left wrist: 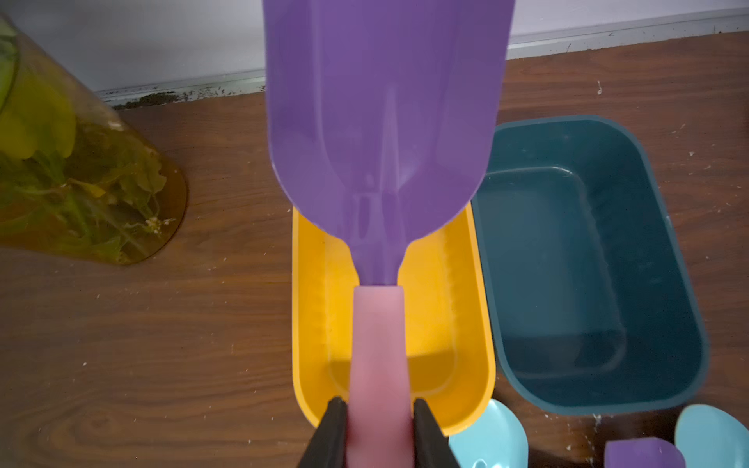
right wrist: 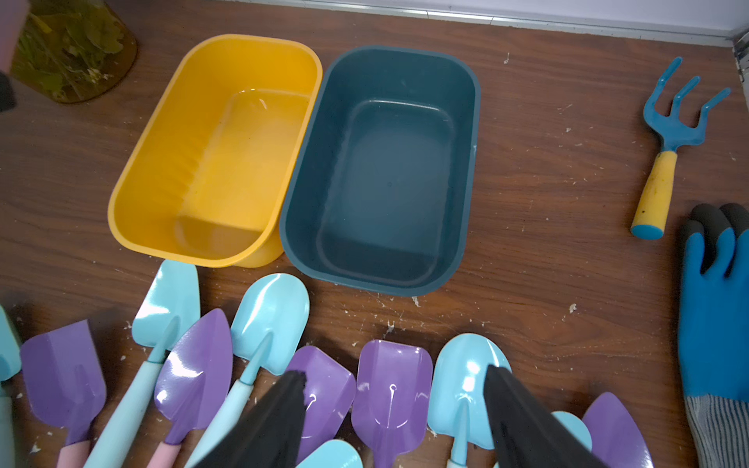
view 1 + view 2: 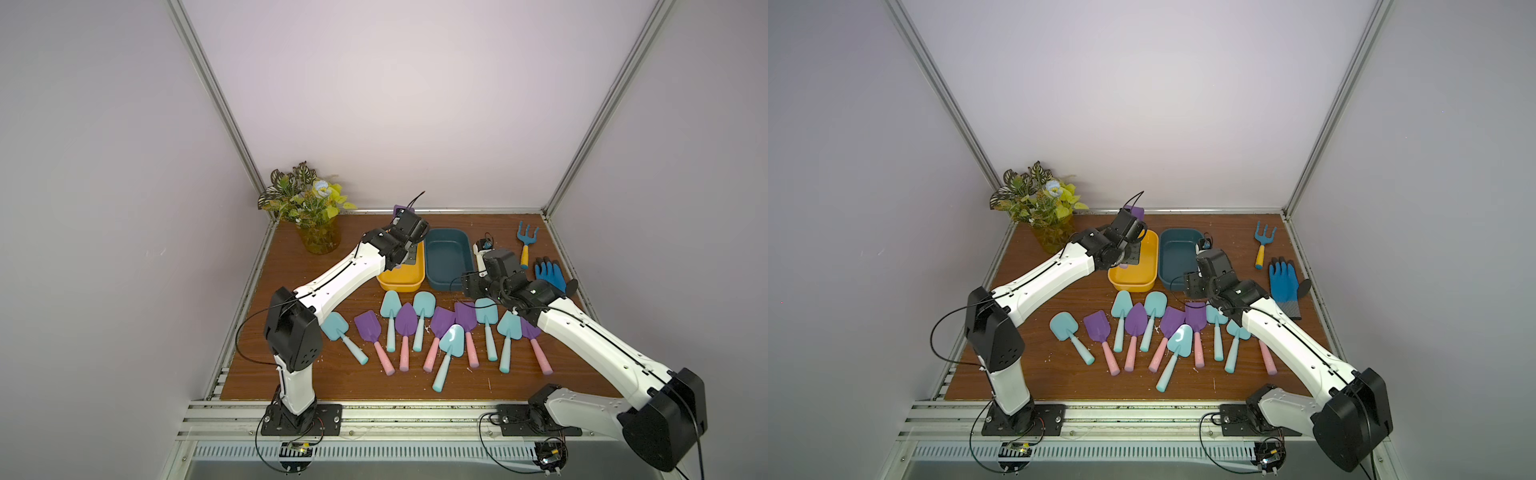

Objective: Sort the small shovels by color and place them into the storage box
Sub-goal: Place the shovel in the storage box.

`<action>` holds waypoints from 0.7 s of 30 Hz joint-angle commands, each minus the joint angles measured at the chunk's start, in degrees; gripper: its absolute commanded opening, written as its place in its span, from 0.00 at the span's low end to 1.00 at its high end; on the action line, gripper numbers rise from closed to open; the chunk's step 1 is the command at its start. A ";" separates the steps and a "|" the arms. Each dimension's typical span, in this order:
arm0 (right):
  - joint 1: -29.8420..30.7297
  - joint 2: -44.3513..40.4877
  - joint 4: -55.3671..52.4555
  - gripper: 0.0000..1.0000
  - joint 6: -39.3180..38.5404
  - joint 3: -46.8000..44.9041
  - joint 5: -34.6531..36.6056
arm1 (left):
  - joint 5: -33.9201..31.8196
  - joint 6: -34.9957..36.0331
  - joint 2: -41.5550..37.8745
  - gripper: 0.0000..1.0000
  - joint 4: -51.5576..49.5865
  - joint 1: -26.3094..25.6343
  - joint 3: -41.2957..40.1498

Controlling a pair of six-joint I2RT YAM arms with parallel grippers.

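My left gripper (image 1: 381,409) is shut on the pink handle of a purple-bladed shovel (image 1: 385,121), which hangs over the yellow storage box (image 1: 308,324); its blade tip shows in a top view (image 3: 400,209). A dark teal storage box (image 2: 474,162) stands right beside the yellow box (image 2: 133,194), and both have bare floors. Several small shovels, purple with pink handles (image 3: 368,326) and light blue with aqua handles (image 3: 424,305), lie in a row in front of the boxes. Above that row my right gripper (image 2: 395,375) is open, holding nothing, over a purple blade (image 2: 391,389).
A plant in an amber vase (image 3: 318,237) stands at the back left corner. A blue rake with a yellow handle (image 3: 525,243) and a blue glove (image 3: 548,272) lie to the right of the teal box (image 3: 449,282). Walls close the table's back and sides.
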 commanded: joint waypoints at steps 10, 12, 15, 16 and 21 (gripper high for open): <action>-1.08 -4.56 -2.85 0.76 -0.28 0.42 2.06 | 4.27 1.76 12.16 0.00 1.07 3.83 4.30; -1.09 -4.72 -2.85 0.76 -0.20 0.15 1.98 | 3.46 1.53 12.78 0.00 1.06 4.04 3.54; -1.07 -4.75 -2.67 0.76 0.04 -0.36 1.77 | 2.17 1.19 13.32 0.00 1.04 4.45 2.43; -1.07 -4.74 -2.59 0.76 0.15 -0.47 1.61 | 1.75 0.99 13.46 0.00 1.05 4.66 2.17; -1.21 -4.42 -2.32 0.76 0.20 -0.76 1.15 | 1.30 0.78 14.11 0.00 1.08 5.90 1.01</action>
